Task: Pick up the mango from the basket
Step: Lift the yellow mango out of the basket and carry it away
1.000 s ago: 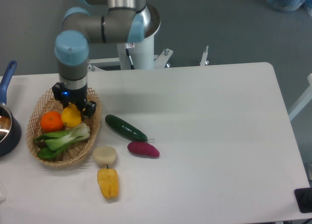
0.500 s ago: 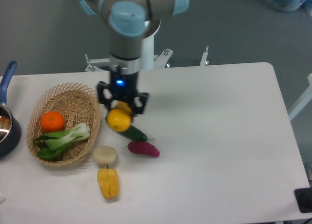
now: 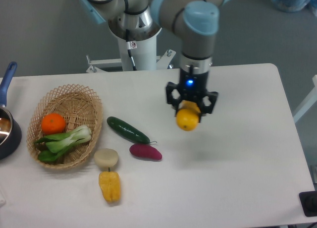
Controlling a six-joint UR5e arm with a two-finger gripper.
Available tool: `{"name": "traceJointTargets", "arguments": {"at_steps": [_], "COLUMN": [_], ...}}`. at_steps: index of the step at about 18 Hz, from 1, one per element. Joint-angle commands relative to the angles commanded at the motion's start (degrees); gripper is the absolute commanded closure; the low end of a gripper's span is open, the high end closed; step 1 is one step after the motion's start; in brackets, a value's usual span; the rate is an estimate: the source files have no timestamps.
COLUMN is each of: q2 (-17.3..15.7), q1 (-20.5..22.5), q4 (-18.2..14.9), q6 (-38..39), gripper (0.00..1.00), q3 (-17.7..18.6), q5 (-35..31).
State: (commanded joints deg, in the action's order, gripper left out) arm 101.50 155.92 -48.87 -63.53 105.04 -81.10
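Observation:
The yellow mango (image 3: 188, 120) hangs in the air over the middle of the white table, right of the vegetables. My gripper (image 3: 190, 111) is shut on the mango from above, its black fingers on both sides of the fruit. The tan wicker basket (image 3: 74, 96) stands far to the left. It holds a round orange (image 3: 53, 123) and a green bok choy (image 3: 64, 140).
A green cucumber (image 3: 127, 130), a purple sweet potato (image 3: 145, 151), a pale round potato (image 3: 106, 158) and a yellow-orange pepper (image 3: 110, 186) lie right of the basket. A dark pot with a blue handle (image 3: 7, 84) sits at the left edge.
My gripper lifted the mango out of the basket and carried it to the right, past the cucumber, to above the table's middle.

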Motion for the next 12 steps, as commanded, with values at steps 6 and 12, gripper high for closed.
{"name": "traceJointTargets", "arguments": {"at_steps": [6, 12], "q2": [8.3, 8.1], "q1": [-0.4, -0.6], "q4": [-1.0, -1.0], "q6": [-13.1, -18.6], "gripper": [0.83, 0.83], "q3": [-6.6, -5.5], "q5": [-8.4, -8.6]}}
